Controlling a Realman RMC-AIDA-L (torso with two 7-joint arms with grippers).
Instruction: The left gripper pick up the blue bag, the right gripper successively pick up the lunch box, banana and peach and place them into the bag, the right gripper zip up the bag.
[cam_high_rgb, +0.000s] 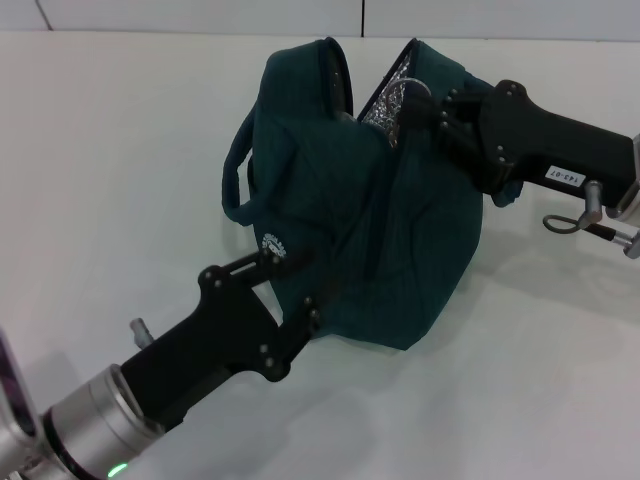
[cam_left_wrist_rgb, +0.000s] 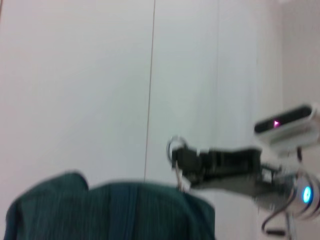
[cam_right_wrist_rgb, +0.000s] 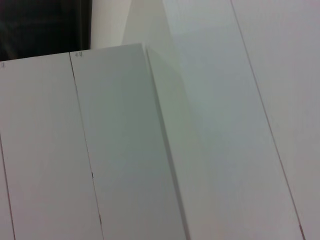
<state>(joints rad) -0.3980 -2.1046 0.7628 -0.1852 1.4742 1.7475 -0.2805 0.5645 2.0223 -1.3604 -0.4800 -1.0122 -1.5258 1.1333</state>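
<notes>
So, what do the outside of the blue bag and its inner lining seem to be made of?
The blue bag looks like soft woven fabric with a matte finish: it creases and sags and shows no shine. The lining, seen at the open top beside the right gripper, looks like crinkled silver foil, since it glints; it may be metallised plastic.

My left gripper (cam_high_rgb: 292, 284) is a matte black, screw-studded two-fingered claw; behind it sits a silver cylindrical wrist with a green light. My right gripper (cam_high_rgb: 415, 112), also black, carries a white printed label.
</notes>
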